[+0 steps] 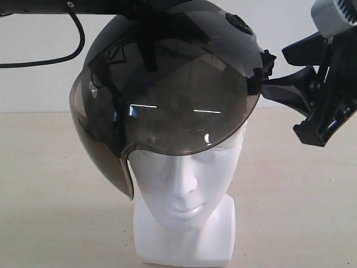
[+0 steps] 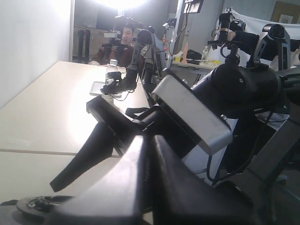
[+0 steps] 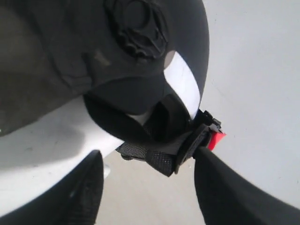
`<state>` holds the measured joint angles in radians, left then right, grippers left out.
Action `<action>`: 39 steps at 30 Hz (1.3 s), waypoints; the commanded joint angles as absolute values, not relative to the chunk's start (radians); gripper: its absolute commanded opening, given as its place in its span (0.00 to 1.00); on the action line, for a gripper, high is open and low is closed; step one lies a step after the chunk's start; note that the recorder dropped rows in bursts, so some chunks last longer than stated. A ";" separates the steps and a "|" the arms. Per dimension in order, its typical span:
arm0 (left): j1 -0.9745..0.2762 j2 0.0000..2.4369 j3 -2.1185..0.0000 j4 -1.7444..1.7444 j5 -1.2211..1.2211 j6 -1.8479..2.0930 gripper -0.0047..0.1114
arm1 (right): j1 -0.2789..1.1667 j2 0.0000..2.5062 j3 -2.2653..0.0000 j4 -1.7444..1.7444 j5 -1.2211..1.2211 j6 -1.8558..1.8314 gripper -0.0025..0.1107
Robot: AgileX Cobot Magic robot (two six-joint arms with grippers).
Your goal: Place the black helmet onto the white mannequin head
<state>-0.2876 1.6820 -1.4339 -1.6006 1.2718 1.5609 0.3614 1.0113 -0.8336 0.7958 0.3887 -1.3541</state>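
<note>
The black helmet sits tilted over the top of the white mannequin head, its smoky visor covering the brow and eyes. My left gripper comes in from the upper left and is shut on the helmet's top front edge, one finger showing darkly through the visor. In the left wrist view its fingers are pressed together. My right gripper is open at the helmet's side. In the right wrist view its fingers straddle the hanging strap, one touching the red buckle.
The head stands on a beige table before a white wall. A black cable loops from the left arm. The left wrist view shows the right arm's silver camera block, a bottle and a person far behind.
</note>
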 commanded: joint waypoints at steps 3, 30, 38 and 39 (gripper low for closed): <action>-0.292 1.734 -1.384 -1.418 1.221 1.497 0.08 | 0.358 0.981 -0.840 0.799 0.370 -1.313 0.51; -0.292 1.734 -1.384 -1.418 1.221 1.474 0.08 | 0.358 0.941 -0.849 0.621 0.304 0.294 0.51; -0.292 1.734 -1.384 -1.418 1.221 1.474 0.08 | 0.338 1.025 -0.849 0.608 0.247 0.363 0.51; -0.292 1.734 -1.384 -1.418 1.221 1.474 0.08 | 0.328 1.042 -0.849 0.608 0.255 0.363 0.51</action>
<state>-0.2876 1.6820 -1.4339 -1.6066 1.2718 1.5382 0.3519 1.0046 -0.8440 0.6177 0.2694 0.3512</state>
